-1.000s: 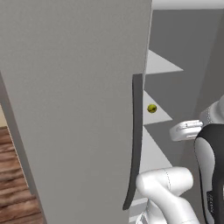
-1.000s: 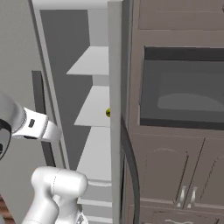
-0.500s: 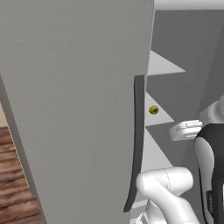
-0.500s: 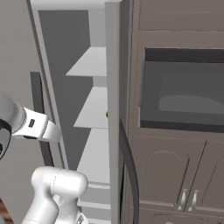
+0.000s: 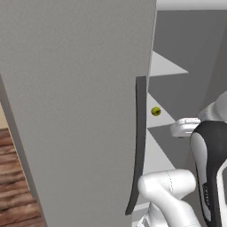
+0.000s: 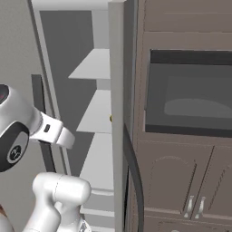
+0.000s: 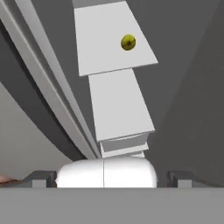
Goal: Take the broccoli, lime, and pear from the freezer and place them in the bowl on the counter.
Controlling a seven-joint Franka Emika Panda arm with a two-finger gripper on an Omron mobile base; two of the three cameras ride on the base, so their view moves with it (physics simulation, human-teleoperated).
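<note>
The freezer [image 5: 80,111] is standing open, its broad grey door swung toward the left base camera and taking up most of that view, with the long dark curved handle [image 5: 138,146] running down the door's right edge. Past the handle, pale grey shelves [image 5: 164,66] are showing inside the compartment. A small round yellow-green fruit [image 5: 155,111] — the lime, by its look — is sitting on one of the middle shelves, well back from the shelf's front edge. In the hand view the same fruit [image 7: 128,42] is lying near the far right part of an upper shelf, with another shelf [image 7: 118,105] below and nearer to the camera.

The end effector [image 7: 107,177] is pointing into the freezer, its finger tips [image 7: 179,178] standing far apart at the two sides of the hand view, gripping nothing — well apart from the fruit. In the right base view a sliver of yellow [image 6: 110,118] is peeking out at the edge of the freezer's open right door, beside a dark brown cabinet with a built-in oven [image 6: 186,95].
</note>
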